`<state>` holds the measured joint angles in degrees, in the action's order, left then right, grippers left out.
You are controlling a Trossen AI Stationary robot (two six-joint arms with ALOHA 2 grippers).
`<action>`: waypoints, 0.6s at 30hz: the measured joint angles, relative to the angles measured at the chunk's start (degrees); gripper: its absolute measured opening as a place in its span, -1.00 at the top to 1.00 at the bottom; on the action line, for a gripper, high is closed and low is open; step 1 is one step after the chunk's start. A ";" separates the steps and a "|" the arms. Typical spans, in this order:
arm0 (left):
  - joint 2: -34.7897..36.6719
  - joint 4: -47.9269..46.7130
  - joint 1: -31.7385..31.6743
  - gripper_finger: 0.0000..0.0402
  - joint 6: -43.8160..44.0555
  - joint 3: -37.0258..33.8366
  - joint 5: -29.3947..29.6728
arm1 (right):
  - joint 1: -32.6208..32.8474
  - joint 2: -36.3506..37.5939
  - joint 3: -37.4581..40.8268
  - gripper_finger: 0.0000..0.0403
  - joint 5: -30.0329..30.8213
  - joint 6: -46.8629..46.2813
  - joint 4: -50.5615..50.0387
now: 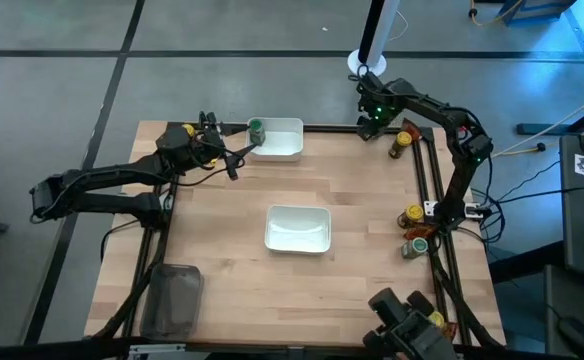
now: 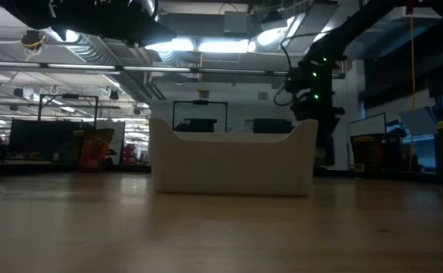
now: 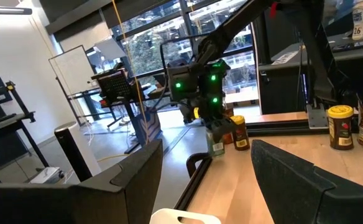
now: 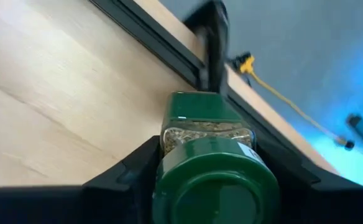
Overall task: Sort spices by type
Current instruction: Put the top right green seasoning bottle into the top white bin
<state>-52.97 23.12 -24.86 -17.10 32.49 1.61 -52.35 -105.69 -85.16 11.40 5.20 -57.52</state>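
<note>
My right gripper (image 1: 372, 118) hangs over the table's far right corner, shut on a small green-capped spice jar (image 4: 214, 180), which also shows in the left wrist view (image 3: 215, 142). My left gripper (image 1: 240, 156) waits open and level beside the far white bowl (image 1: 284, 140). Another green-capped jar (image 1: 256, 129) stands in that bowl. A yellow-capped jar (image 1: 402, 141) stands near the far right corner. Along the right edge stand another yellow-capped jar (image 1: 412, 215) and a green-capped jar (image 1: 417, 246). My right gripper pinches the jar's glass body just under its green cap (image 4: 206, 135) between its two fingers (image 4: 128, 177), one on each side. The fingers come from above, pointing steeply down. The jar hangs upright below them, cap up, seemingly just above the wood.
A second white bowl (image 1: 297, 228) sits mid-table. A clear grey tray (image 1: 172, 300) lies at the near left corner. A black frame rail (image 4: 169, 53) runs along the table's edge under my right gripper. One more jar (image 1: 434, 320) is at the near right.
</note>
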 joint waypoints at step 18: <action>-2.01 -0.27 -1.51 -0.17 0.20 0.00 0.07 | 12.61 0.00 -8.92 -0.06 -0.57 5.20 2.91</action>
<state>-54.98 22.85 -26.37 -16.91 32.49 1.67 -39.74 -105.69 -94.08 10.83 10.40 -54.60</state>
